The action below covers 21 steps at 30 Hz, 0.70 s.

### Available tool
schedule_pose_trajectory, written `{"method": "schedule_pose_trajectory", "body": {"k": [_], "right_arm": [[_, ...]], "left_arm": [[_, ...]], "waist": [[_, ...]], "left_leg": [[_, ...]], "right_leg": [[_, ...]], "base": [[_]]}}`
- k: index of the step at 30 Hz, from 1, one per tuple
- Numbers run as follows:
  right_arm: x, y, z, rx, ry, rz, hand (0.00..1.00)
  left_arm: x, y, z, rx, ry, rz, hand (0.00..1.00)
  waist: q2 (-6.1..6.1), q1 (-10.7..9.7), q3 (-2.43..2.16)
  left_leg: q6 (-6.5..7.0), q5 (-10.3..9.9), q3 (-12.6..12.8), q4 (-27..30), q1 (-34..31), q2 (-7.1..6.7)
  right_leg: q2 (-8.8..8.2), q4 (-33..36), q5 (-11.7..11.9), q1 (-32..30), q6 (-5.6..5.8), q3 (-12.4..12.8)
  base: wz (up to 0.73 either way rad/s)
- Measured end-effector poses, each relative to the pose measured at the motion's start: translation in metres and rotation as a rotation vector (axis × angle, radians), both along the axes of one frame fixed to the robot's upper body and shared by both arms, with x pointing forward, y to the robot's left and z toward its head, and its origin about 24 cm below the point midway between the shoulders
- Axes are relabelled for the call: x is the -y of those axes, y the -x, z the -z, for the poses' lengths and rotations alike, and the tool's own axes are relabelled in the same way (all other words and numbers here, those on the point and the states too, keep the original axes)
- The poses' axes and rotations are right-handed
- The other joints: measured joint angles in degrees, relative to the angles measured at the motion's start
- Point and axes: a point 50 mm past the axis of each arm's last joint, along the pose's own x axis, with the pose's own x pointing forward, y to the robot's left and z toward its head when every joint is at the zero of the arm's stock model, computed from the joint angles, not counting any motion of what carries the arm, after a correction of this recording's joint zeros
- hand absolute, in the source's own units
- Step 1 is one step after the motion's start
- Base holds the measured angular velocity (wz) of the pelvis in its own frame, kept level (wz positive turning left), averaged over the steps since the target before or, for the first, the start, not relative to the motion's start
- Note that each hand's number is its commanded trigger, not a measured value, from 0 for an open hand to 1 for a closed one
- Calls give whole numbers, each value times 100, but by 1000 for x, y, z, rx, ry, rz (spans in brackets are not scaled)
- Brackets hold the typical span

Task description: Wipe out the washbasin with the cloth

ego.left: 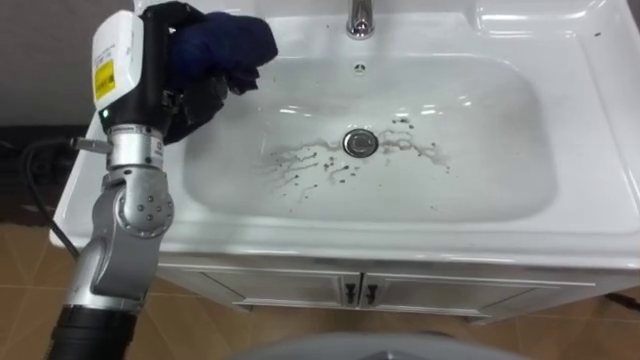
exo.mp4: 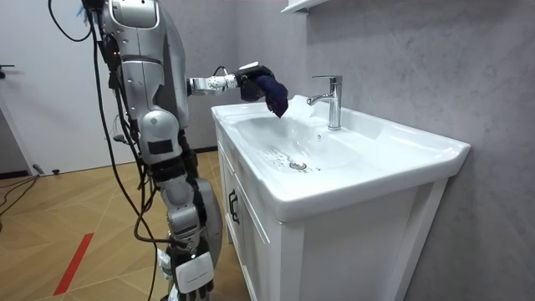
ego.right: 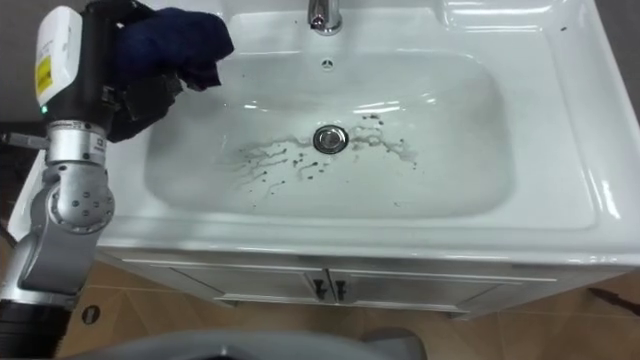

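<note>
Our left hand [ego.left: 192, 100] is curled round the dark blue cloth [ego.left: 228, 40], held over the rear-left corner of the basin [ego.left: 490, 150] and seemingly clear of the bowl. Our right hand [exo.mp4: 192, 272] hangs low beside the cabinet [exo.mp4: 251, 242]. Dirty streaks [ego.left: 295, 160] spread around the drain [ego.left: 360, 142]. We judge wiping is about to start: next we must lower the cloth onto the streaks and sweep across them.

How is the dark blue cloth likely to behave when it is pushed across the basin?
The cloth is probably floppy: it hangs bunched from the left robot hand. It looks light, likely sliding easily over the glossy basin, though it may crumple rather than stay flat.
</note>
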Motion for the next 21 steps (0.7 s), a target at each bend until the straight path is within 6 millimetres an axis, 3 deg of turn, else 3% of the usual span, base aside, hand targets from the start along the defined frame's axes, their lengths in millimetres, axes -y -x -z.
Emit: {"method": "schedule_pose_trajectory", "body": {"k": [9,15,21], "right_arm": [[0,1,0,-16,4,6,0],[1,-10,-1,27,16,-13,0],[1,-18,-2,60,17,-25,0]], "left_arm": [[-2,-1,6,-71,-93,8,100],[-3,-2,38,-275,-180,10,100],[-4,-1,47,-380,-188,29,100]], "waist": [[8,-42,2],[36,-53,-7],[54,-33,-19]], "left_leg": [[0,0,3,2,3,-5],[1,0,-5,2,-37,-4],[1,2,-6,36,-120,1]], "right_leg": [[-16,69,-23,-38,3,12],[-15,82,-24,-55,3,-12],[-10,84,-17,-86,-1,-41]], "base": [[0],[1],[1]]}}
